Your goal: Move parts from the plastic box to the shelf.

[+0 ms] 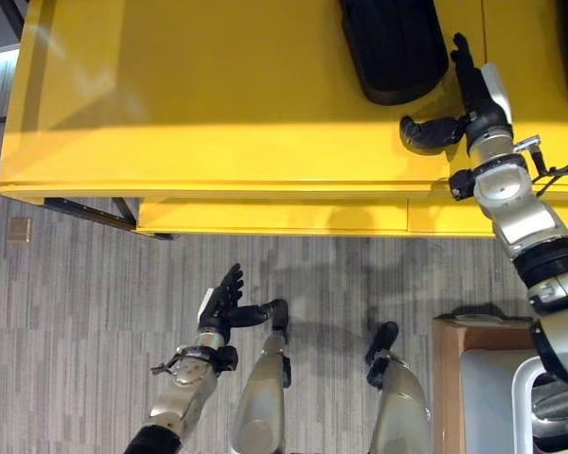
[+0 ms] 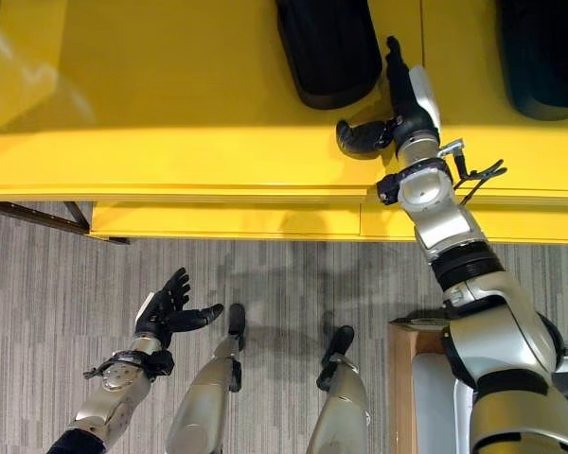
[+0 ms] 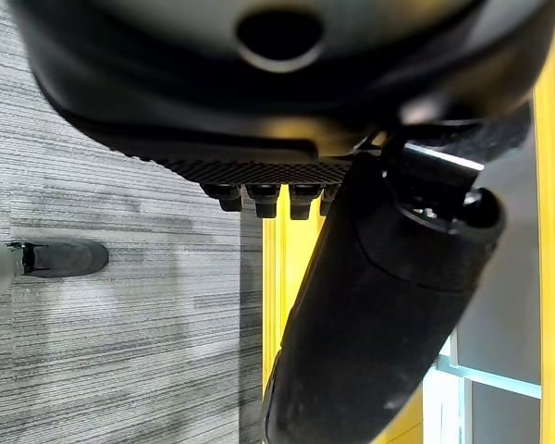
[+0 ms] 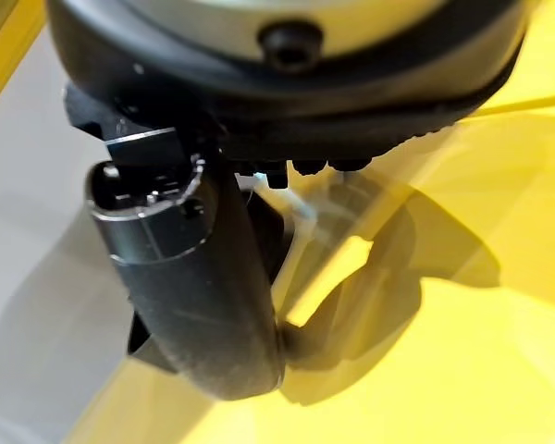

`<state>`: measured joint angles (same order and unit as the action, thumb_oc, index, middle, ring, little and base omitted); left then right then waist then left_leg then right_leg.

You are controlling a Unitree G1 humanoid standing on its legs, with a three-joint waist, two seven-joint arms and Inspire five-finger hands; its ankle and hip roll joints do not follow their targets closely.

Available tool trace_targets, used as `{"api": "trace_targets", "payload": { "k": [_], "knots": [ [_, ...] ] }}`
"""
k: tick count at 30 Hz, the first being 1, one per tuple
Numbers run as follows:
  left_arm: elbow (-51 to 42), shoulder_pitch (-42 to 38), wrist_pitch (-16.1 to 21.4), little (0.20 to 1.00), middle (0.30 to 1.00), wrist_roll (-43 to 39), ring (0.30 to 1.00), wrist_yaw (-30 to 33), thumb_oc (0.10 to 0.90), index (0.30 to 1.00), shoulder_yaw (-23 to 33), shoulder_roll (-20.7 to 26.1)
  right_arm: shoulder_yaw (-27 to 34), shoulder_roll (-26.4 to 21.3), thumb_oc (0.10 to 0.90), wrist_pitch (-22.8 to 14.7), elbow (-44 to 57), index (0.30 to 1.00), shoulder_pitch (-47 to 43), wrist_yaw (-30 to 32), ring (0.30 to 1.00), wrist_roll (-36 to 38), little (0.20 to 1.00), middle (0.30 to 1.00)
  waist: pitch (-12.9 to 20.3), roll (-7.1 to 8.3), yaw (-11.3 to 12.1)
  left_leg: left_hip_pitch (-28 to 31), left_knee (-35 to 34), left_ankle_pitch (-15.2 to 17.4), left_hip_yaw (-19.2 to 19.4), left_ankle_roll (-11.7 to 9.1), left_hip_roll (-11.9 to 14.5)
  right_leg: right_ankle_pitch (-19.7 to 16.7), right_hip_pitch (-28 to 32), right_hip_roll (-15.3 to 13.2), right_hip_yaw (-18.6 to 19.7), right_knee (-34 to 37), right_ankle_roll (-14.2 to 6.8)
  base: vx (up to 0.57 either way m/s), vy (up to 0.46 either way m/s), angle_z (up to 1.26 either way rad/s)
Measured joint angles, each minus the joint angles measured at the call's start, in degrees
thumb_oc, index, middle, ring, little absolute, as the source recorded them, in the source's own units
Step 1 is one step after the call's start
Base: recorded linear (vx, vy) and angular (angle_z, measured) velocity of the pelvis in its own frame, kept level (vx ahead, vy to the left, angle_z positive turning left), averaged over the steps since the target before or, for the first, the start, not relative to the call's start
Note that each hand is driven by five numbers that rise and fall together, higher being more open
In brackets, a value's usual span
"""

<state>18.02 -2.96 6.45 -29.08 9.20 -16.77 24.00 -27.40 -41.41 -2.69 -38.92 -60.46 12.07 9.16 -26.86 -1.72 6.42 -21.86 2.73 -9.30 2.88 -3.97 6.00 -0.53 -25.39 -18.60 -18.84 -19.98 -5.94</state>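
A long black part [image 1: 393,47] lies on the yellow shelf [image 1: 199,113], and a second black part [image 2: 544,57] lies further right. My right hand [image 1: 478,90] hovers over the shelf just right of the first part, open, fingers straight, thumb stuck out to the left, holding nothing. In the right wrist view its thumb [image 4: 199,287] hangs above the yellow surface. My left hand [image 1: 222,303] is high over the floor in front of the shelf, open and empty. The grey plastic box [image 1: 492,397] sits at the lower right.
The box rests in a brown surround [image 1: 443,378] beside my right arm. Grey carpet [image 1: 76,331] covers the floor in front of the shelf, with a small tan square [image 1: 19,229] at the left. Dark frame bars [image 1: 80,214] run under the shelf's left end.
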Motion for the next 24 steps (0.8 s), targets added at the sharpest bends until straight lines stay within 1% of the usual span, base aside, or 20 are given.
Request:
{"api": "trace_targets", "payload": {
  "k": [6,19,24],
  "knots": [
    [0.0,0.03,-0.01,1.0,1.0,0.01,1.0,-0.08,0.9,1.0,0.0,0.01,-1.34,-0.74,0.9,0.16,2.24,1.0,1.02,-0.5,1.0,-0.19,1.0,1.0,0.0,0.0,0.07,-0.03,-0.02,-0.06,-0.2,-0.08,0.07,0.43,-0.1,-0.05,-0.23,-0.54,0.08,0.0,0.0,0.01],
    [0.0,-0.08,-0.02,1.0,1.0,0.02,1.0,-0.22,0.9,1.0,0.09,0.02,-1.1,-1.8,0.9,0.31,7.51,1.0,4.48,-1.65,1.0,-0.22,1.0,1.0,0.01,0.06,0.09,0.3,0.08,-0.17,-0.23,-0.2,-0.02,0.45,0.34,0.05,-0.44,-0.57,0.08,0.0,0.0,0.0],
    [-0.01,-0.11,-0.03,1.0,1.0,0.04,1.0,-0.87,0.9,1.0,0.12,0.1,-1.12,-1.78,0.9,0.29,7.56,1.0,5.41,-2.35,1.0,-0.27,1.0,1.0,0.04,0.28,0.23,0.81,0.07,-0.04,-0.33,-0.02,0.0,0.46,0.97,0.07,-0.52,-0.63,0.08,0.0,0.0,0.0]
  ]
}}
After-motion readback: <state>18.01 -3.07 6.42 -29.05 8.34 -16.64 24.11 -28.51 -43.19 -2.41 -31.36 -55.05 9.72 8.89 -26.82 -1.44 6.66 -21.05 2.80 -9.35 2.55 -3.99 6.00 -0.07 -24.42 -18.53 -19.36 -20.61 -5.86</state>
